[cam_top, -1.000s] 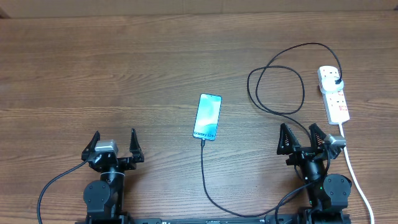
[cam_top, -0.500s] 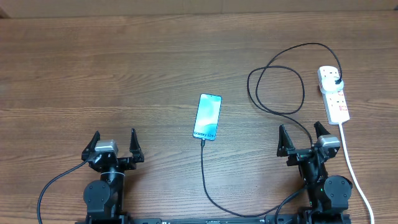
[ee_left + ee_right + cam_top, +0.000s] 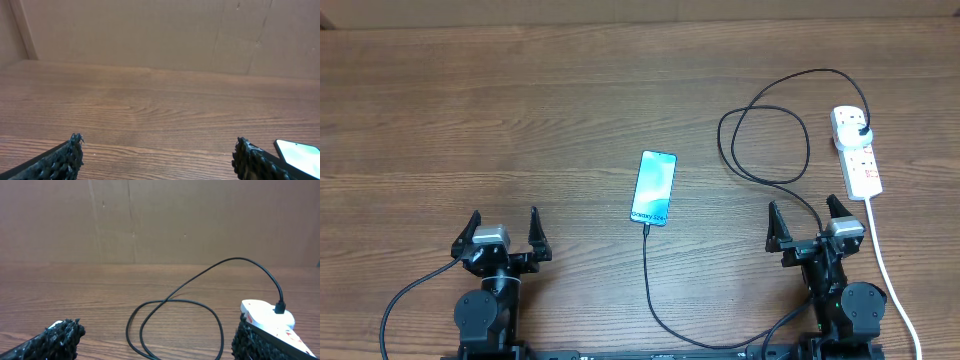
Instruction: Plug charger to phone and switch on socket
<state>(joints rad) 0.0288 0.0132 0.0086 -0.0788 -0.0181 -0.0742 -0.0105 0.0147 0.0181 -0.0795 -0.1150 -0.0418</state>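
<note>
Our right gripper point(image 3: 803, 208) is clear of the far-right socket point(image 3: 858, 160) & spread wide, empty, left gripper point(image 3: 504, 213) also wide & empty near-left; charger point(image 3: 644, 262) meets phone point(image 3: 654, 187) at centre, so we reckon task's done, tho switch posn unclear.

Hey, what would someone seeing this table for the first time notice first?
The phone, screen lit pale blue, lies near the middle of the table, with the thin black charger cable leaving its near end. The cable loops on the right up to the white power strip at the far right. The left gripper and right gripper sit open at the near edge.
</note>
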